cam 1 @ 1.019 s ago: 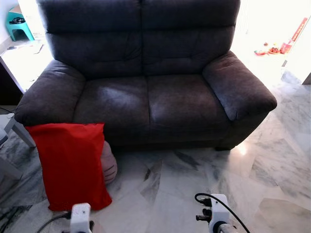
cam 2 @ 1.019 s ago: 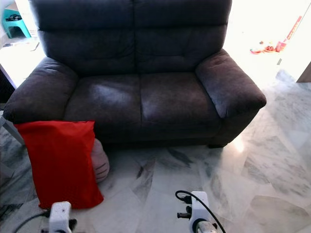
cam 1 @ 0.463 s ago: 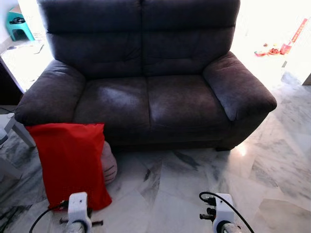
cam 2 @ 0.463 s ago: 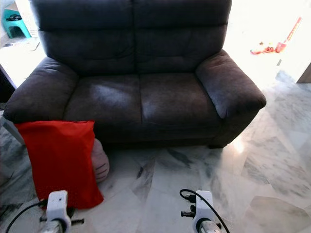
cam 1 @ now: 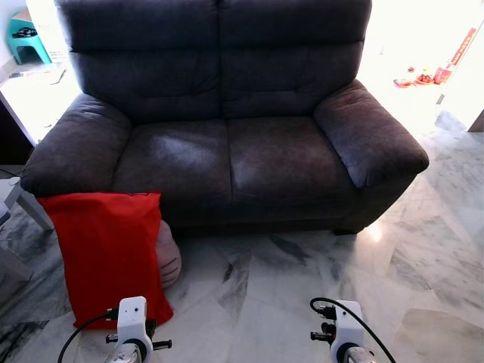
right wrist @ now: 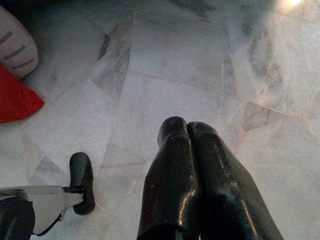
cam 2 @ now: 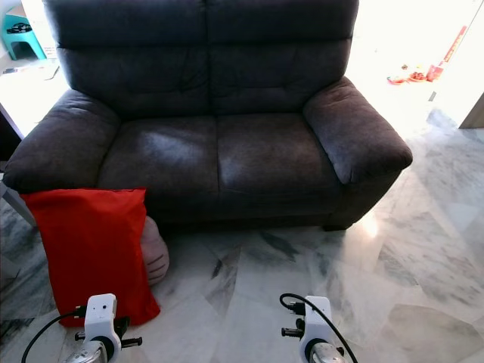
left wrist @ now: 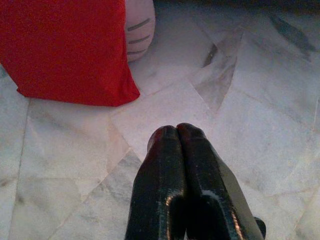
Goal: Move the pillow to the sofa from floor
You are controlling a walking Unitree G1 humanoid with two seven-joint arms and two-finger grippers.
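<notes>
A red pillow [cam 1: 110,253] stands upright on the marble floor, leaning against the front left corner of the dark grey sofa [cam 1: 227,151]. The left wrist view shows the pillow [left wrist: 65,50] a short way ahead of my left gripper [left wrist: 177,132], which is shut and empty well above the floor. My left arm [cam 1: 132,329] is held up near the pillow's bottom corner. Further right over bare floor, my right gripper [right wrist: 186,127] is shut and empty, on the right arm [cam 1: 340,336].
A pale pink striped plush cushion [cam 1: 169,255] lies behind the red pillow against the sofa base. A white furniture leg [cam 1: 30,210] stands at the far left, a teal stool [cam 1: 29,39] at the back left, and small red items [cam 1: 427,76] at the back right. Open marble floor [cam 1: 287,280] lies before the sofa.
My left arm has risen and shifted a little to the right, closer to the pillow's lower corner. The right arm has barely moved. The pillow stays where it was.
</notes>
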